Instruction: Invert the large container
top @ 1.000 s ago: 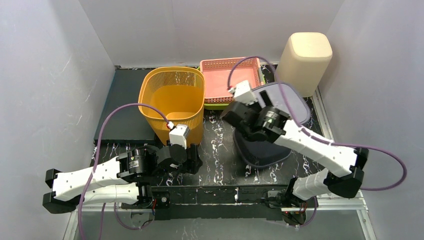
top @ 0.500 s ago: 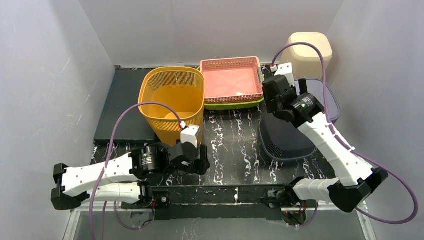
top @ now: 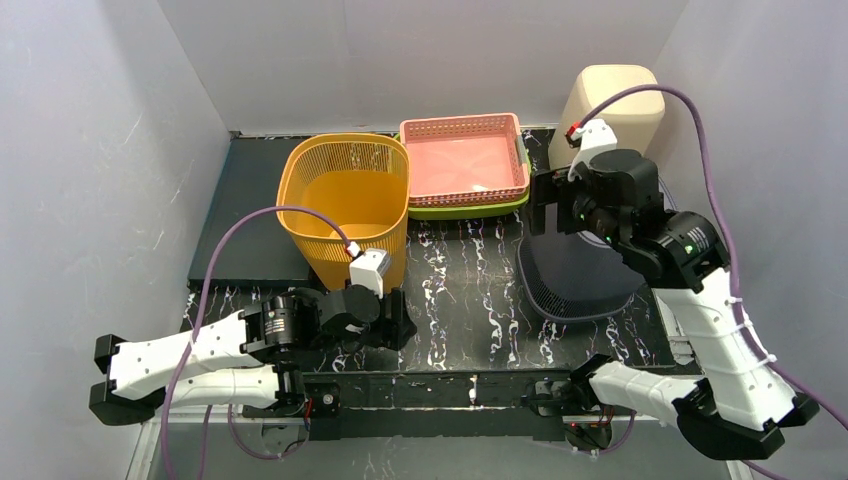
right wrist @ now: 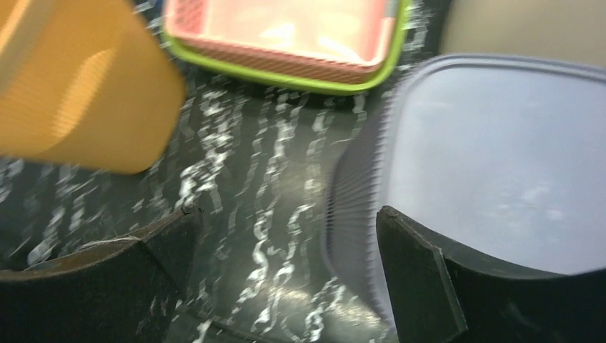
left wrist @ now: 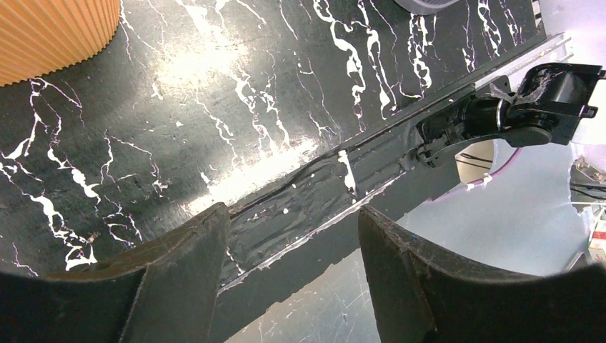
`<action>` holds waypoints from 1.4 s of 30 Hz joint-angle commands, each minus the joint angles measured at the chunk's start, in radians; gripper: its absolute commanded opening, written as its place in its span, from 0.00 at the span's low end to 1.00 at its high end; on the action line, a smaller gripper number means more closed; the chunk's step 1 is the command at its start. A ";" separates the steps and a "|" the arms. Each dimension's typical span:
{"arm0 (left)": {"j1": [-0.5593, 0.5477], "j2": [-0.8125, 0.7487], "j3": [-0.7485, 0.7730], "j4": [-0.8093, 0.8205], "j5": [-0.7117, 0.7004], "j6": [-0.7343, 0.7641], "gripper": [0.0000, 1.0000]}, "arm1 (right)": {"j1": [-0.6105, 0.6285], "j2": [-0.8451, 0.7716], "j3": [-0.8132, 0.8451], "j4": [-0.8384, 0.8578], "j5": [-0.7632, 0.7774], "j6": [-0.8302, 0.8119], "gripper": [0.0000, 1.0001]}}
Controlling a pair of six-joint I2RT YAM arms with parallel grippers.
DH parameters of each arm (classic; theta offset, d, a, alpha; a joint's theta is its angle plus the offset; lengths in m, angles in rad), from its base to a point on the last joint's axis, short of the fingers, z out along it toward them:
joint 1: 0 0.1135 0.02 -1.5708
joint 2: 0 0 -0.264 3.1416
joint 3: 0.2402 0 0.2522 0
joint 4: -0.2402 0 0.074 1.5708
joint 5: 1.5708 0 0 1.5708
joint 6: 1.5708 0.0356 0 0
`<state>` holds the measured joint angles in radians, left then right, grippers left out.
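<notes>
The large container (top: 572, 280) is a dark grey ribbed bin standing on the table's right side with its flat base facing up; in the right wrist view the container (right wrist: 500, 157) fills the right half. My right gripper (top: 541, 201) hovers open just above and to the left of it, holding nothing. In its wrist view the right gripper (right wrist: 289, 214) has its right finger over the bin's edge, apart from it. My left gripper (top: 396, 325) is open and empty near the table's front edge; the left gripper (left wrist: 293, 211) looks down over that edge.
An orange mesh basket (top: 350, 205) stands upright at back left, beside a pink tray nested in a green one (top: 465, 160). A beige bin (top: 610, 105) sits in the back right corner. White walls close in three sides. A dark mat (top: 250, 215) lies left.
The right arm swung right and rose away from the grey container, which moved right with it and now rests base up, released. The left arm barely shifted.
</notes>
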<state>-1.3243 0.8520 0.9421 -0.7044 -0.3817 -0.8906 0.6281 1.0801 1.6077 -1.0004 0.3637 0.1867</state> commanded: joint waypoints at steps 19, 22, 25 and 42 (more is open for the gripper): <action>-0.003 0.008 0.001 -0.005 -0.012 -0.005 0.65 | -0.005 0.050 -0.265 -0.011 0.287 0.086 0.99; -0.003 -0.008 -0.005 -0.006 -0.008 -0.008 0.65 | -0.015 0.088 -0.242 0.008 0.336 0.063 0.99; -0.003 -0.027 -0.018 -0.005 -0.008 -0.019 0.65 | -0.047 0.088 -0.260 0.068 0.327 0.037 0.99; -0.003 0.018 0.002 0.019 0.008 0.017 0.66 | -0.112 -0.120 -0.270 0.038 -0.003 0.238 0.99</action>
<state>-1.3243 0.8532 0.9245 -0.7010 -0.3588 -0.8970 0.5182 1.0233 1.3113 -0.9684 0.4728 0.3298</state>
